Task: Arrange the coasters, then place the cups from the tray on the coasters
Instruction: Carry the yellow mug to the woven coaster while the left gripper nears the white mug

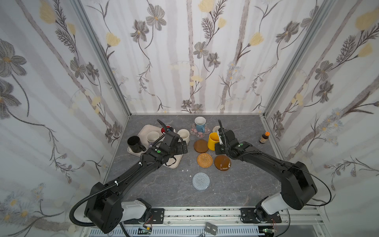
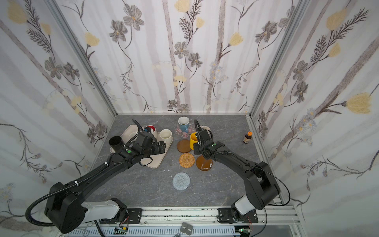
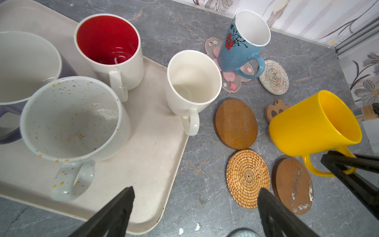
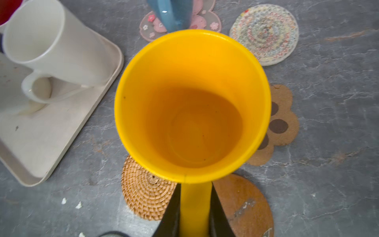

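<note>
My right gripper (image 4: 194,205) is shut on the handle of the yellow cup (image 1: 213,140), which tilts over the brown paw coaster (image 4: 283,123). The light blue cup (image 1: 200,124) stands on the pink blossom coaster (image 3: 231,82). My left gripper (image 3: 194,203) hangs open and empty over the right edge of the tray (image 3: 147,156). On the tray stand the black cup (image 1: 134,144), a red-lined cup (image 3: 108,39), a speckled white cup (image 3: 71,119), a plain white cup (image 3: 192,82) and a lavender cup (image 3: 12,131).
Bare coasters lie right of the tray: white woven (image 3: 273,77), two wooden discs (image 1: 201,146) (image 1: 222,162), rattan (image 1: 205,160) and grey woven (image 1: 201,181) nearer the front. A small brown bottle (image 1: 264,137) stands by the right wall.
</note>
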`<control>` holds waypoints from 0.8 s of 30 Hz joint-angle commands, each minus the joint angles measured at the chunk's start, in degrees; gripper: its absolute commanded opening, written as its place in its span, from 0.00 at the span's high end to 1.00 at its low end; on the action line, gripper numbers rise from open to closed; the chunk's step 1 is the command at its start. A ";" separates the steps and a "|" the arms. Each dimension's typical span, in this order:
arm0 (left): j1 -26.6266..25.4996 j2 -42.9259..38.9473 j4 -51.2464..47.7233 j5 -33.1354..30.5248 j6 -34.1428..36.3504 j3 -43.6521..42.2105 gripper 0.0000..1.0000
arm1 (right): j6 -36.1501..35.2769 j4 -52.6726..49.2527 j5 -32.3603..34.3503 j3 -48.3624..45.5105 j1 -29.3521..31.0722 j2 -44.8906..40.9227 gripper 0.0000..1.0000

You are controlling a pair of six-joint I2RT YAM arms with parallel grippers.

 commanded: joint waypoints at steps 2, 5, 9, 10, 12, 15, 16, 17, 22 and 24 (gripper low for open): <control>0.44 3.34 3.04 0.48 1.58 2.94 0.03 | -1.72 5.99 0.82 3.22 -3.25 2.33 1.00; 1.06 5.61 3.24 1.06 2.14 4.64 0.03 | -2.76 6.01 0.43 6.36 -5.47 5.26 1.00; 2.13 7.79 3.62 1.77 2.30 5.93 0.03 | -3.98 4.93 0.10 11.63 -8.05 10.08 1.00; 2.35 8.30 3.71 1.97 2.31 6.08 0.03 | -4.11 4.85 -0.14 12.73 -8.55 11.13 1.00; 2.80 9.21 3.84 2.25 2.37 6.48 0.04 | -4.51 4.53 0.22 15.54 -9.52 13.70 1.00; 3.34 10.24 3.93 2.59 2.47 7.24 0.04 | -5.20 3.40 0.82 20.43 -10.80 17.69 1.00; 3.46 10.41 3.93 2.66 2.54 7.44 0.04 | -5.41 3.14 0.88 21.82 -11.09 18.82 1.00; 3.59 10.69 3.92 2.78 2.64 7.61 0.04 | -5.61 2.79 0.90 23.40 -11.45 20.15 1.00; 4.20 11.00 4.04 3.09 2.83 7.71 0.04 | -6.64 0.77 1.10 30.63 -12.20 26.07 1.00; 4.40 11.00 4.02 3.05 2.87 7.46 0.04 | -7.05 -0.10 1.34 33.20 -12.23 28.22 1.00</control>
